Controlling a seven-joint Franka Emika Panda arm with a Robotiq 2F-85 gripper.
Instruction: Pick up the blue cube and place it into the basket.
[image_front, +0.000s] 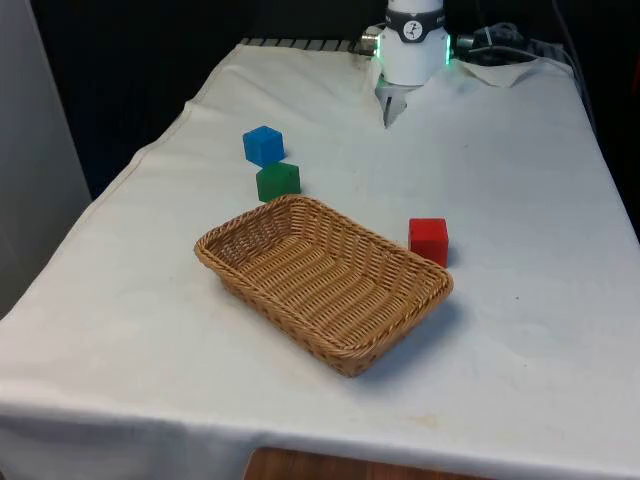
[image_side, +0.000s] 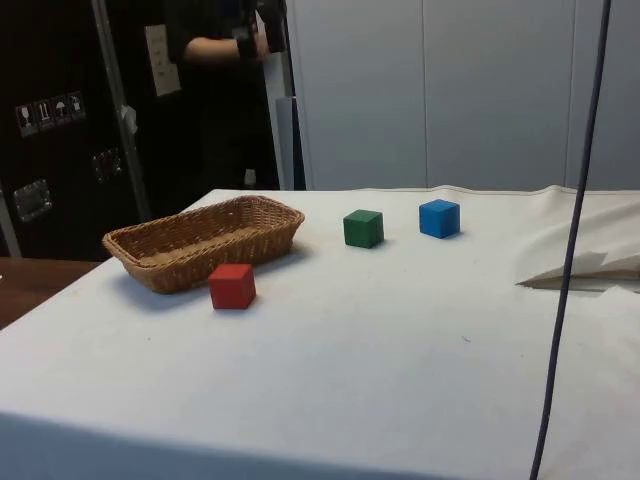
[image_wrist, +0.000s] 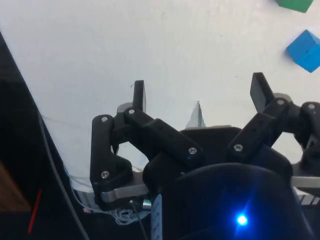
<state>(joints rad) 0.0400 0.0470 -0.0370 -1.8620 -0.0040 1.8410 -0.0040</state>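
The blue cube sits on the white cloth towards the front view's left, just behind a green cube; the side view shows the blue cube beyond the green one. The empty wicker basket lies in the middle of the table, its rim low and oblong. My gripper hangs high above the cloth near the robot's base, open, nothing between its fingers. In the wrist view the blue cube is well off to one side of the fingers.
A red cube stands beside the basket on the front view's right, also seen as a red cube in front of the basket in the side view. A cloth fold rises near the base. A person's arm shows behind the table.
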